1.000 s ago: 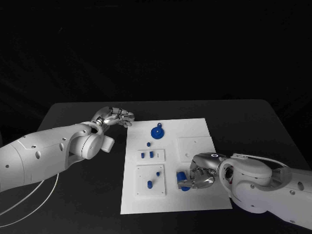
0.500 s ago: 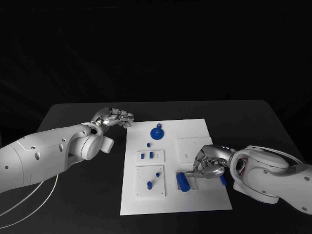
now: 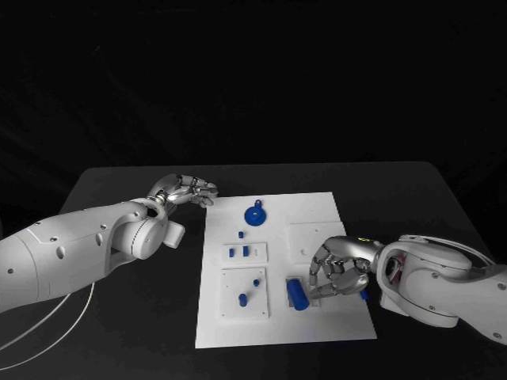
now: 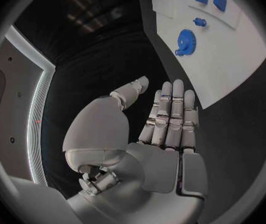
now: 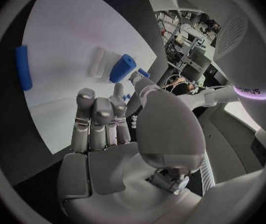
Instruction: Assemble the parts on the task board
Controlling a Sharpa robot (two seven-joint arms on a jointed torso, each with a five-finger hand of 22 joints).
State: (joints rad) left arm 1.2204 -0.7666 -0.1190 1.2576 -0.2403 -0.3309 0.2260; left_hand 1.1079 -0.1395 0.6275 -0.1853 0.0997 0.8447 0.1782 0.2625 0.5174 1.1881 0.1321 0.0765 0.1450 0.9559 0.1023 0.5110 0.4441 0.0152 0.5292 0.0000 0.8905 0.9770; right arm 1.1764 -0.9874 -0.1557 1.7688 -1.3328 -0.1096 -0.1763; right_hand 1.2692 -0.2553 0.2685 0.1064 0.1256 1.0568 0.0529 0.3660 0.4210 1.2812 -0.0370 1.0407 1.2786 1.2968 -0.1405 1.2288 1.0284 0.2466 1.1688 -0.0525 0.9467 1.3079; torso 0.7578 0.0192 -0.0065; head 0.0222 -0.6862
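Observation:
The white task board (image 3: pixel 322 218) lies mid-table. My right hand (image 3: pixel 341 275) hovers over its near right part with fingers partly curled and nothing in them; the right wrist view shows the same empty hand (image 5: pixel 102 134). A blue cylinder (image 3: pixel 298 293) lies just left of that hand, beside a white block (image 5: pixel 102 62), and appears in the wrist view as the blue cylinder (image 5: pixel 122 68). A blue bar (image 3: pixel 364 294) lies at the board's right edge. My left hand (image 3: pixel 186 190) stays off the board's far left corner, fingers straight and empty (image 4: pixel 167 129).
On the board's left half sit a blue gear (image 3: pixel 253 214), a small blue peg (image 3: pixel 241 234), two blue pieces in a small plate (image 3: pixel 238 252) and blue parts in a larger plate (image 3: pixel 249 293). A white cable (image 3: pixel 48 324) trails under the left arm.
My right hand has moved off the blue cylinder and drawn back to the right, uncovering the blue bar at the board's edge. The cylinder stays on the board. The left arm has not moved.

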